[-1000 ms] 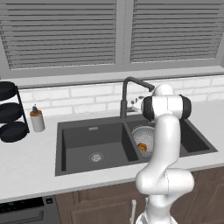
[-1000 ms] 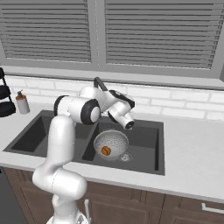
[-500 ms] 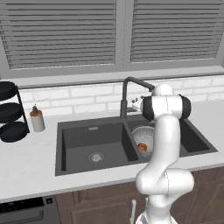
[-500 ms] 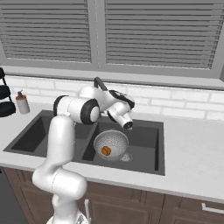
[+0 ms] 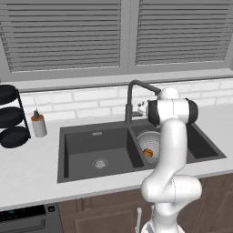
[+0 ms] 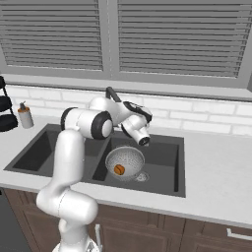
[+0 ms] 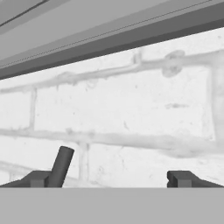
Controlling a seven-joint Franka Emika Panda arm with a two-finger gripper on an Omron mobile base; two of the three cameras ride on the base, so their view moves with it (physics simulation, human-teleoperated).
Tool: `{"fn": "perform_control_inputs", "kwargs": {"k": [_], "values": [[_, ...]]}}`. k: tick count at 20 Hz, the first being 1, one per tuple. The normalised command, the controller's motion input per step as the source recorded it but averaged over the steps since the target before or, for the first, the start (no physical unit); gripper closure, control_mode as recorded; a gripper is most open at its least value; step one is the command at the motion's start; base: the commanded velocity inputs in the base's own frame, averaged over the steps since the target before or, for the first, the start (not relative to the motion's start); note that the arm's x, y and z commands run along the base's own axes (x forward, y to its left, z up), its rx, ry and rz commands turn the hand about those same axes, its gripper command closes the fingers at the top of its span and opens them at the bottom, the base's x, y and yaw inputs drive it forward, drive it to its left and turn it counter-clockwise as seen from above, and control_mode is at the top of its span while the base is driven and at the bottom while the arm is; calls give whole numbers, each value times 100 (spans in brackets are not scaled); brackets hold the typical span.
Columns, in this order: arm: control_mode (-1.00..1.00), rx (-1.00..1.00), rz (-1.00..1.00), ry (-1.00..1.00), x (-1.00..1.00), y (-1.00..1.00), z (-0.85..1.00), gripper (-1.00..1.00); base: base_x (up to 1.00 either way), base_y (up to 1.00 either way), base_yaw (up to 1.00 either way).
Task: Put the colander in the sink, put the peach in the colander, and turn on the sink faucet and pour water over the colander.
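Observation:
The silver colander (image 5: 148, 139) (image 6: 125, 159) sits in the right basin of the dark sink (image 5: 98, 134) (image 6: 162, 147), with the orange peach (image 5: 148, 153) (image 6: 118, 170) inside it. The sink faucet (image 5: 130, 98) (image 6: 110, 93) rises behind the basins, partly hidden by my arm. My gripper (image 7: 109, 178) is open with the faucet's handle between its fingers, and it faces the white brick wall above the sink. The dark grey handle stands just inside the left fingertip (image 7: 38, 178). Water is out of view.
A soap bottle (image 5: 38, 125) (image 6: 24, 116) and black stacked racks (image 5: 10, 116) stand on the counter to the left. The left basin holds a round drain (image 5: 100, 163). A window sill and blinds run above the brick wall (image 7: 131, 109).

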Motion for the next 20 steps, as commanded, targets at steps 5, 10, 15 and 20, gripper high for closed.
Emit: {"fn": "perform_control_inputs", "kwargs": {"k": [5,10,15,20], "values": [[-100,1,0,0,6,-100,1,-100,0,0,0],[-100,3,0,0,0,-100,7,-100,0,0,0],[-100,5,0,0,0,-100,24,-100,0,0,0],[-100,7,1,0,-38,-98,54,-100,0,0,0]]}}
